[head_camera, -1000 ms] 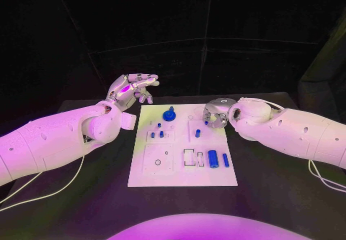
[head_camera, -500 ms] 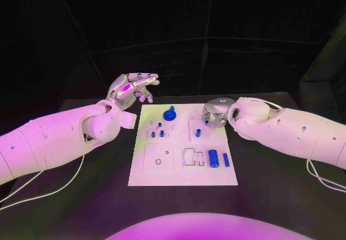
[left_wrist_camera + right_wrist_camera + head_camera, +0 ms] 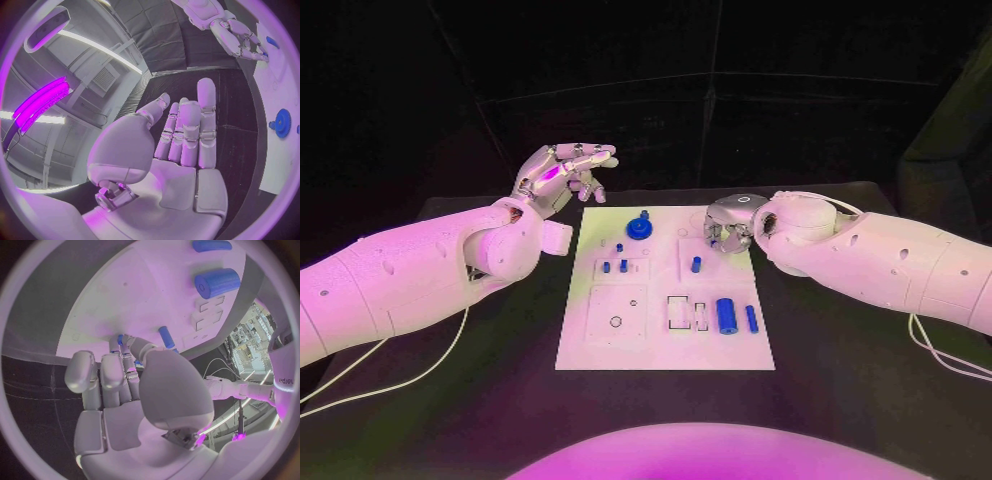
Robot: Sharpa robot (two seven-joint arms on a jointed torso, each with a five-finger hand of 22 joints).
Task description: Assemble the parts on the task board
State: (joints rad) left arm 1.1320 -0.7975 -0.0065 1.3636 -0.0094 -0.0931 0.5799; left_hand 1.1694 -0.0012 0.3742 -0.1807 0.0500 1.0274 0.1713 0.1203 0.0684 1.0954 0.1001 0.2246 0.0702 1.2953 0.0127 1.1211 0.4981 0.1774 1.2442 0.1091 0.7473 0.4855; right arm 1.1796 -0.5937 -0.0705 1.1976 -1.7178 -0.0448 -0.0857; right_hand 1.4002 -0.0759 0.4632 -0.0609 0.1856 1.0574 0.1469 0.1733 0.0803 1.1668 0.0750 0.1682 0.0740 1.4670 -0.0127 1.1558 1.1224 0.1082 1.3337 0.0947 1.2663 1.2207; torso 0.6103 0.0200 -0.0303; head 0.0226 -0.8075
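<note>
- The black tabletop (image 3: 473,380) carries everything. The flat white task board (image 3: 661,350) lies in the middle of it, between the two arms.
- The job looks only partly done. Some blue parts stand in their holes, and some lie loose on the board.
- The right hand (image 3: 730,228) is low over the far right corner of the board. In the right wrist view its fingers (image 3: 128,347) are bent round a very small blue piece (image 3: 120,339) at their tips. I think it holds that piece, but I cannot tell for sure.
- The left hand (image 3: 564,175) is up in the air by the far left corner of the board. Its fingers are a little apart and lightly bent, and it holds nothing.
- The fat blue cylinder (image 3: 727,316) lies on its side near the right edge of the board. It is not put in.
- The round blue gear with a knob (image 3: 639,230) sits at the far end of the board. It looks in place.
- The thin blue rod (image 3: 751,319) lies flat just beside the fat cylinder. It is loose too.
- A short blue peg (image 3: 697,265) stands in the right middle of the board.
- Two little blue pegs (image 3: 615,268) stand side by side in the left middle.
- The slots cut in the board (image 3: 687,314) next to the fat cylinder look open, with nothing in them.
- A small round hole (image 3: 616,322) on the left looks open too.
</note>
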